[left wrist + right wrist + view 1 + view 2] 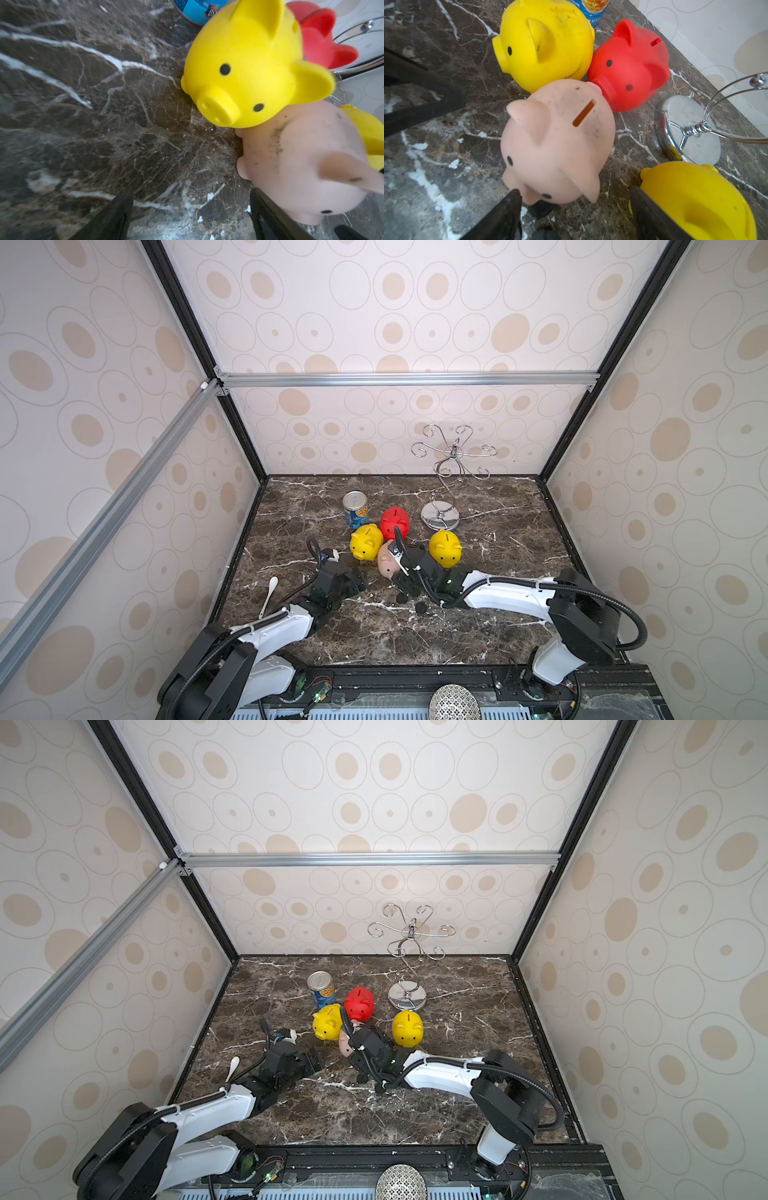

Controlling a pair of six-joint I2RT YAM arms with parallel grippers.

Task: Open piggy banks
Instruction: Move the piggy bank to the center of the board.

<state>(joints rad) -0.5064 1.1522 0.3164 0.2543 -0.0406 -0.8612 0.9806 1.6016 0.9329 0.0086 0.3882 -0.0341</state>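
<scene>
Jaws spread wide; blue can label partly reads "CHICKEN".

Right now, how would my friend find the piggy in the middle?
Find the dark marble table, then the blue tin can on it. In the pig huddle beside it, your piggy stands at the front, between two yellow pigs, the red one behind. It alone is pale pink, with dark smudges.

The dark marble tabletop is carrying a tin can, a clustering red piggy bank, yellow piggy bank and pale pink piggy bank, another yellow piggy bank, a chrome wire stand, a white spoon and two black plugs.
</scene>
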